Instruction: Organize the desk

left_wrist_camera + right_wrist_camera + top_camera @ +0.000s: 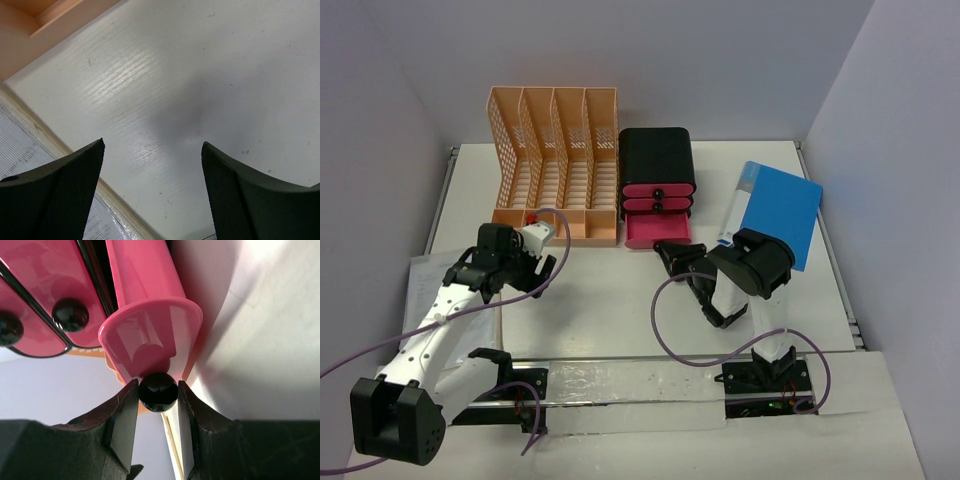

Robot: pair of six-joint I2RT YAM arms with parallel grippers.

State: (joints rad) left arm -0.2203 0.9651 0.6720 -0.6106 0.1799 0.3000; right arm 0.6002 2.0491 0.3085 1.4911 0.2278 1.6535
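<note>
A peach file rack [558, 170] stands just beside a black drawer box [657, 155]. Its lowest pink drawer [648, 232], with a black knob [158, 391], is pulled out. A blue folder [785, 205] lies to their right.

Peach lattice file rack [555, 160], black box [657, 155] with pink drawers [658, 190], black knob [158, 391], blue folder [782, 208], white desk [610, 300]
</note>
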